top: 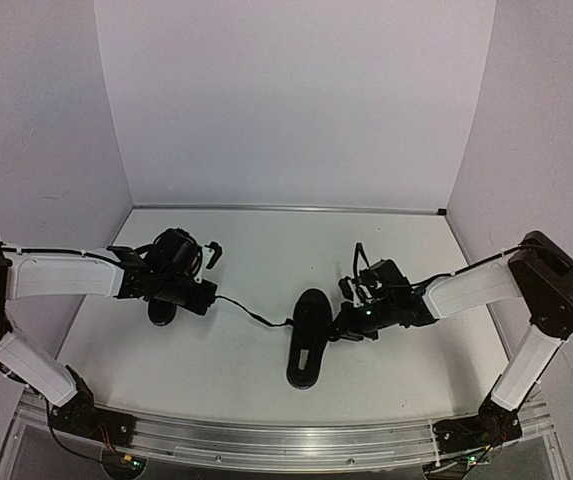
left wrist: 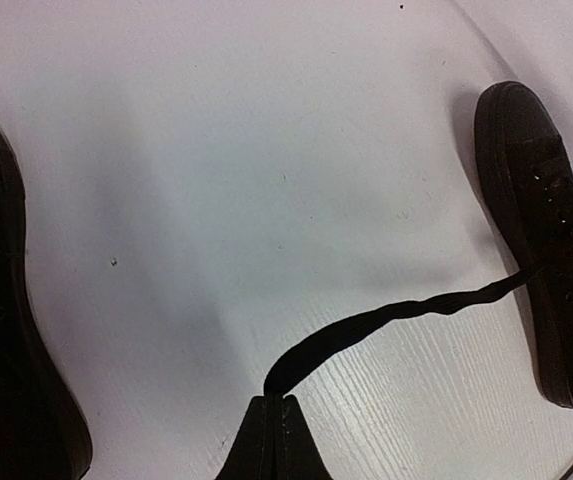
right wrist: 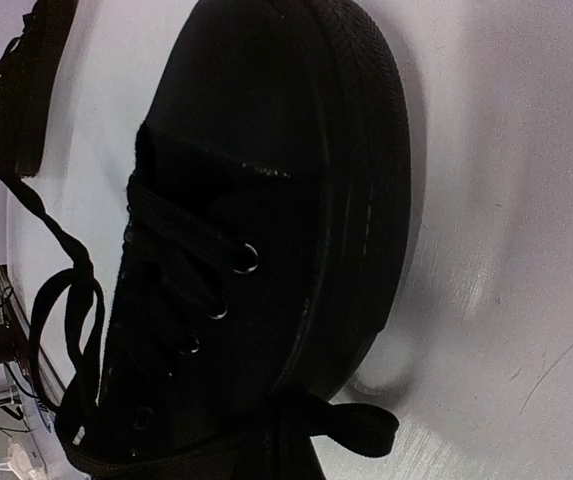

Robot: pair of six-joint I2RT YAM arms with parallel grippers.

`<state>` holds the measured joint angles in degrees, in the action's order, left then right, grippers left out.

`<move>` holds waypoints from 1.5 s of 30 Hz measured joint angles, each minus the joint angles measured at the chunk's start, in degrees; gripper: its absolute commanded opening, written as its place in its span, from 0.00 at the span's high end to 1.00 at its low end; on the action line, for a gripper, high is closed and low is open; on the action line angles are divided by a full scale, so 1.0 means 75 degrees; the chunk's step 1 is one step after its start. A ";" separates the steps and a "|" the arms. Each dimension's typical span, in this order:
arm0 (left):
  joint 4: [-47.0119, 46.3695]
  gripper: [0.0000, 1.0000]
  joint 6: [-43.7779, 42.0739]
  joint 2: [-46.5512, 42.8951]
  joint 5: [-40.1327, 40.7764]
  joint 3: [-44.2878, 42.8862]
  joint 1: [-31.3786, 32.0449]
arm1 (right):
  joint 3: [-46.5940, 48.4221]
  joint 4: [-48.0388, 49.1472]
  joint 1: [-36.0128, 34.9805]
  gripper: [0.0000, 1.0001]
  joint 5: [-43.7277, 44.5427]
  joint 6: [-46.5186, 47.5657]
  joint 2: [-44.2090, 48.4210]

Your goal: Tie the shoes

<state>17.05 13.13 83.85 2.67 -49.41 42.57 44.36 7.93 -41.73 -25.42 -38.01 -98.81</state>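
One black shoe [top: 305, 338] lies in the middle of the table, toe toward the back wall. The other shoe [top: 163, 311] sits at the left, mostly under my left arm. My left gripper [top: 210, 297] is shut on the end of a black lace [top: 252, 313] that runs in a shallow curve to the middle shoe. In the left wrist view the shut fingertips [left wrist: 276, 402] pinch that lace [left wrist: 396, 314], which leads to the shoe [left wrist: 544, 240]. My right gripper [top: 344, 328] rests against the middle shoe's right side. In its wrist view it [right wrist: 286, 442] is shut on a short lace end [right wrist: 366, 426] beside the shoe [right wrist: 266, 180].
The white table [top: 266, 250] is closed in by white walls at the back and both sides. A metal rail [top: 286, 440] carrying both arm bases runs along the near edge. A slack lace loop [right wrist: 66, 310] hangs off the far side of the middle shoe.
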 measured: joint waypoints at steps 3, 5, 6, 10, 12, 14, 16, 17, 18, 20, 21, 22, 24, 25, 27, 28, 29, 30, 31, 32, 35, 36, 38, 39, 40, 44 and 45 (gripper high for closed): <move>-0.0067 1.00 0.0115 -0.0003 0.0014 0.0004 0.0000 | -0.0004 0.0004 0.0011 1.00 -0.0017 0.0024 0.0004; -0.0077 1.00 0.0235 -0.0027 0.0080 0.0008 0.0000 | -0.0084 0.0006 0.0023 1.00 0.0022 0.0023 0.0112; -0.0076 1.00 0.0286 -0.0056 0.0119 0.0009 0.0000 | -0.0164 0.0005 0.0033 1.00 0.0050 0.0020 0.0227; -0.0080 1.00 0.0612 -0.0472 0.0362 0.0136 -0.0057 | -0.0665 -0.0297 0.0190 1.00 0.0327 -0.0003 0.1342; -0.0069 1.00 0.0769 -0.0745 0.0471 0.0227 -0.0203 | -0.0886 -0.0683 0.0416 1.00 0.0656 -0.0058 0.2342; -0.0005 1.00 0.0978 -0.1085 0.0663 0.0304 -0.0460 | -0.0979 -0.1064 0.0641 1.00 0.1068 -0.0150 0.3250; 0.0130 1.00 0.1182 -0.1363 0.0871 0.0308 -0.0762 | -0.1102 -0.1552 0.0834 1.00 0.1651 -0.0333 0.4378; 0.0179 1.00 0.1272 -0.1455 0.0970 0.0306 -0.0902 | -0.1165 -0.1776 0.0870 1.00 0.1875 -0.0456 0.4897; 0.0219 1.00 0.1331 -0.1517 0.1064 0.0306 -0.1027 | -0.1240 -0.2018 0.0894 1.00 0.2126 -0.0609 0.5465; 0.0366 1.00 0.1467 -0.1519 0.1155 0.0306 -0.1162 | -0.1377 -0.2442 0.0894 1.00 0.2490 -0.0928 0.6300; 0.0436 1.00 0.1507 -0.1488 0.1161 0.0306 -0.1177 | -0.1480 -0.2733 0.0894 1.00 0.2679 -0.1152 0.6702; 0.0481 1.00 0.1542 -0.1452 0.1161 0.0308 -0.1177 | -0.1586 -0.2991 0.0894 1.00 0.2825 -0.1322 0.6983; 0.0506 1.00 0.1633 -0.1341 0.1156 0.0317 -0.1167 | -0.1816 -0.3570 0.0894 1.00 0.3109 -0.1699 0.7536; 0.0501 1.00 0.1663 -0.1277 0.1159 0.0336 -0.1167 | -0.1916 -0.3931 0.0894 1.00 0.3268 -0.1895 0.7804; 0.0503 1.00 0.1714 -0.1125 0.1195 0.0384 -0.1176 | -0.2034 -0.4653 0.0894 1.00 0.3595 -0.2261 0.8270; 0.0514 1.00 0.1747 -0.1036 0.1220 0.0402 -0.1178 | -0.2047 -0.4994 0.0894 1.00 0.3756 -0.2434 0.8454; 0.0534 1.00 0.1797 -0.0931 0.1241 0.0408 -0.1182 | -0.2049 -0.5291 0.0894 1.00 0.3917 -0.2588 0.8612; 0.0532 1.00 0.1841 -0.0820 0.1266 0.0408 -0.1194 | -0.2048 -0.5544 0.0894 1.00 0.4068 -0.2723 0.8736; 0.0529 1.00 0.1882 -0.0719 0.1278 0.0408 -0.1215 | -0.2046 -0.5785 0.0894 1.00 0.4232 -0.2861 0.8832; 0.0532 1.00 0.1926 -0.0619 0.1278 0.0408 -0.1257 | -0.2044 -0.5984 0.0894 1.00 0.4375 -0.2981 0.8845; 0.0523 1.00 0.2079 -0.0461 0.1270 0.0458 -0.1455 | -0.2008 -0.6512 0.0894 1.00 0.4742 -0.3327 0.8656; 0.0517 1.00 0.2121 -0.0455 0.1272 0.0506 -0.1560 | -0.1992 -0.6650 0.0894 1.00 0.4857 -0.3438 0.8504; 0.0531 1.00 0.2203 -0.0455 0.1270 0.0618 -0.1764 | -0.1951 -0.6833 0.0894 1.00 0.5022 -0.3662 0.8150; 0.0531 1.00 0.2241 -0.0455 0.1272 0.0670 -0.1843 | -0.1924 -0.6908 0.0893 1.00 0.5098 -0.3779 0.7952; 0.0535 1.00 0.2260 -0.0455 0.1275 0.0711 -0.1898 | -0.1887 -0.6983 0.0893 1.00 0.5170 -0.3901 0.7740; 0.0527 1.00 0.2249 -0.0416 0.1260 0.0771 -0.1955 | -0.1644 -0.7193 0.0890 1.00 0.5462 -0.4352 0.6944; 0.0516 1.00 0.2233 -0.0388 0.1230 0.0777 -0.1954 | -0.1591 -0.7229 0.0889 1.00 0.5526 -0.4451 0.6800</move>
<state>20.92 29.88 80.94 11.89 -43.58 27.91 32.42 -46.28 -35.07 16.02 -71.39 -47.81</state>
